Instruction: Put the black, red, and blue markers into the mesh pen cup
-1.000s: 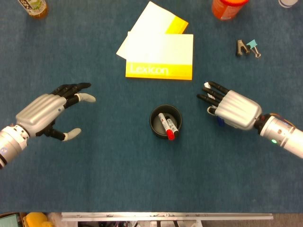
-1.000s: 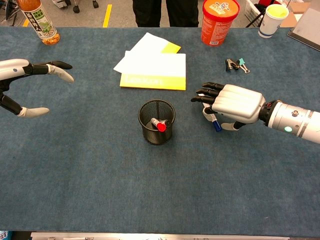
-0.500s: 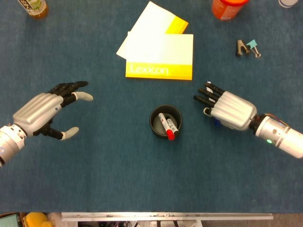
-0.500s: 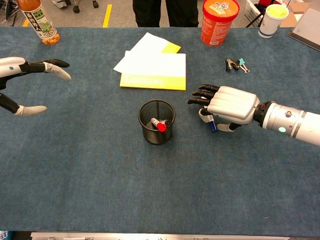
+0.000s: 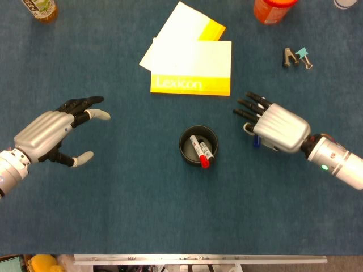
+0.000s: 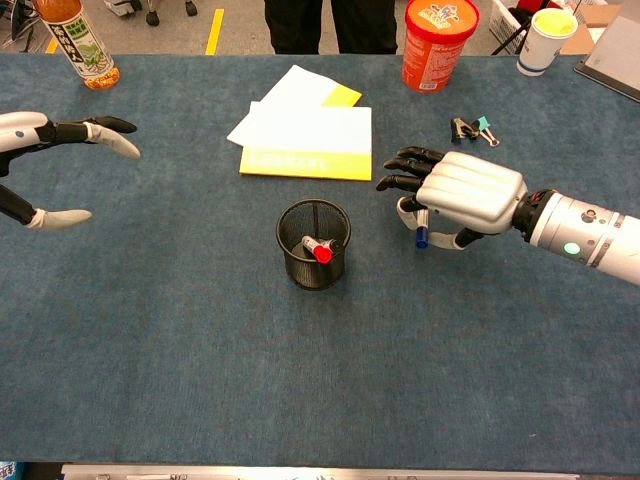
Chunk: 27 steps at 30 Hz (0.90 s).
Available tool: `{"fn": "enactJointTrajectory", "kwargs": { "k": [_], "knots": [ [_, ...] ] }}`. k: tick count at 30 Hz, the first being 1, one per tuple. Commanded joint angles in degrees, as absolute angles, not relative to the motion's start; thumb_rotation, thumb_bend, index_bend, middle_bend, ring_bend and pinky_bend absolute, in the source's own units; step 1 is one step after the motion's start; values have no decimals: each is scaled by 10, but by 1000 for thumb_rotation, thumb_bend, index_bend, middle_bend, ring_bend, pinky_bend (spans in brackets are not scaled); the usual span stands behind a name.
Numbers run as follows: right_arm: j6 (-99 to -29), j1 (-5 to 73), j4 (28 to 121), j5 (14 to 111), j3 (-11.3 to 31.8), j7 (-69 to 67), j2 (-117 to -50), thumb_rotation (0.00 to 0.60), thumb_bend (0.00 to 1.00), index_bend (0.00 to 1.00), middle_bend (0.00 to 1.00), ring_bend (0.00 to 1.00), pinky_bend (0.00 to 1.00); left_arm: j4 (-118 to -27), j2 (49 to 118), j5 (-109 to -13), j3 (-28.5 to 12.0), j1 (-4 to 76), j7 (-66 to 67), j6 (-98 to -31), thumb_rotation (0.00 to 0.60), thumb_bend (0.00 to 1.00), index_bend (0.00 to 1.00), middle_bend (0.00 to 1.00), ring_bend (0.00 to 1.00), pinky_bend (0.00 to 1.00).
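Observation:
The black mesh pen cup (image 5: 183, 142) (image 6: 312, 272) stands mid-table. Inside it lie a red-capped marker (image 5: 203, 162) (image 6: 322, 254) and a black-capped one (image 5: 207, 152). To the cup's right, my right hand (image 5: 276, 127) (image 6: 466, 196) hangs palm down and holds the blue marker (image 5: 256, 141) (image 6: 422, 238). Only the marker's blue lower end and a bit of its white barrel show under the palm. Far to the left, my left hand (image 5: 47, 134) (image 6: 45, 134) is open with fingers spread, holding nothing.
Yellow and white Lexicon notepads (image 5: 190, 68) (image 6: 306, 136) lie behind the cup. Binder clips (image 5: 296, 58) (image 6: 471, 130) sit at the back right. An orange canister (image 6: 438, 40), a drink bottle (image 6: 78, 40) and a paper cup (image 6: 548, 38) line the far edge.
My right hand has risen and shifted a little toward the far side, still holding the blue marker. My left hand has drifted slightly left.

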State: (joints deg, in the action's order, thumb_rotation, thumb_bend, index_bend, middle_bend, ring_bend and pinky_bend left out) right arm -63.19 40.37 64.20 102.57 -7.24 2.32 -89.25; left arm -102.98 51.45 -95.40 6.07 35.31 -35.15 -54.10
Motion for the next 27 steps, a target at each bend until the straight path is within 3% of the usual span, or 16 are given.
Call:
{"fn": "enactJointTrajectory", "kwargs": {
  "k": [1, 17, 27],
  "knots": [
    [-654, 399, 688, 1008, -51, 0, -871, 600, 288, 526, 188, 0, 0, -1032, 514, -954, 60, 352, -352, -543, 600, 308, 189, 0, 0, 10],
    [-690, 412, 913, 956, 40, -101, -792, 600, 287, 538, 201, 0, 0, -1043, 512, -946, 55, 353, -345, -539, 600, 308, 190, 0, 0, 10],
    [-670, 418, 952, 944, 48, -116, -788, 600, 287, 538, 203, 0, 0, -1049, 510, -945, 53, 353, -338, -537, 600, 308, 189, 0, 0, 10]
  ]
}}
